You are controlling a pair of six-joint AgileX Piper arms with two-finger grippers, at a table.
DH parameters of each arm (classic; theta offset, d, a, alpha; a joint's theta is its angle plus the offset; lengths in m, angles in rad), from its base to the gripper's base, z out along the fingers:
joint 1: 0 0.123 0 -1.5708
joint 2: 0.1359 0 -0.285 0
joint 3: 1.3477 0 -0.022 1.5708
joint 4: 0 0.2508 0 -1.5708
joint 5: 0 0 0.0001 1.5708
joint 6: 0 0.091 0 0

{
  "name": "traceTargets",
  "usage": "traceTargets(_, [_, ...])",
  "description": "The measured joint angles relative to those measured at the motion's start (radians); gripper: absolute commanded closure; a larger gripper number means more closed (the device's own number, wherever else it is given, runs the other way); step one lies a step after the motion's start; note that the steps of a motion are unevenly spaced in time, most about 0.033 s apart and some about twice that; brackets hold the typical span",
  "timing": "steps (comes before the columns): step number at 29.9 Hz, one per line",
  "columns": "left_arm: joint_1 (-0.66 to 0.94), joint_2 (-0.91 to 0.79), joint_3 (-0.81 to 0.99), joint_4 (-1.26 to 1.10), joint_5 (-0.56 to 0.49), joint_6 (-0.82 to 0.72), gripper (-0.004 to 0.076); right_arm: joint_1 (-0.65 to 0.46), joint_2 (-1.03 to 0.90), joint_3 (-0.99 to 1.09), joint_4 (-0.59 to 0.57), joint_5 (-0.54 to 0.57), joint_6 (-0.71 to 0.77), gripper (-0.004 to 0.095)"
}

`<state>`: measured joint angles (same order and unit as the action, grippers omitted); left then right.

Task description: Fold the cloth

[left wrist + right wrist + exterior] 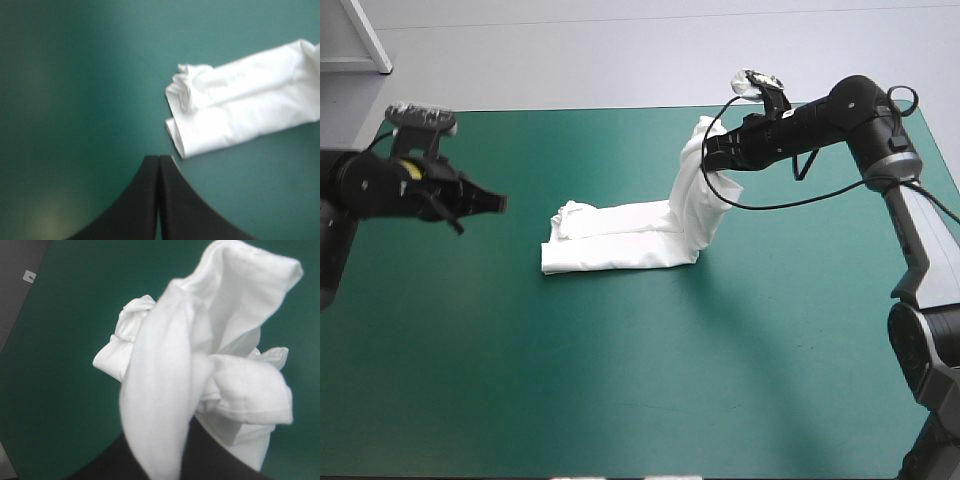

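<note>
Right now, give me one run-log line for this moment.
right tool shut on white short-sleeved T-shirt, one end lifted | rest lying folded on teal-green table cover | left tool shut, apart from it

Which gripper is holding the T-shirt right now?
The right gripper: it is shut on the T-shirt, holding one end up above the table. The left gripper is shut on nothing and hangs apart from the cloth's other end.

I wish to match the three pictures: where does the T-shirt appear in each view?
High view: T-shirt mid-table, one end lifted by right gripper.
Left wrist view: T-shirt on the teal-green cover, ahead of the shut left gripper, apart.
Right wrist view: T-shirt close up, held by right gripper.
Shared landmark: its crumpled free end.
</note>
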<state>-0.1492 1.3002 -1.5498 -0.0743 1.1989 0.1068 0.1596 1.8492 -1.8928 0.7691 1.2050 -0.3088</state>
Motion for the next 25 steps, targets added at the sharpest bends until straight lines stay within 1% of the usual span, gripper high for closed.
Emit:
traceTargets(4, [0.001,-0.239,0.255,-0.015,-0.037,-0.032,0.0732,0.076,0.002,0.000,0.001,-0.071,-0.010,0.0927])
traceTargets(6, [0.001,-0.345,0.338,-0.014,-0.053,-0.054,0.0732,0.128,0.010,-0.001,0.006,-0.105,-0.011,0.0927])
traceTargets(9, [0.001,-0.488,0.415,-0.011,-0.066,-0.084,0.0732,0.199,0.048,-0.005,0.016,-0.152,-0.014,0.0927])
traceTargets(11, [0.001,-0.549,0.432,-0.011,-0.063,-0.107,0.0732,0.238,0.080,-0.005,0.019,-0.181,-0.014,0.0927])
traceTargets(13, [0.001,-0.586,0.438,-0.009,-0.048,-0.142,0.0732,0.275,0.115,-0.005,0.019,-0.209,-0.014,0.0927])
traceTargets(17, [0.001,-0.597,0.440,-0.018,-0.014,-0.160,0.0732,0.330,0.191,-0.005,0.021,-0.251,-0.014,0.0927])
traceTargets(25, [0.001,-0.596,0.443,-0.081,-0.004,-0.166,0.0732,0.412,0.332,-0.005,0.081,-0.333,-0.017,0.0926])
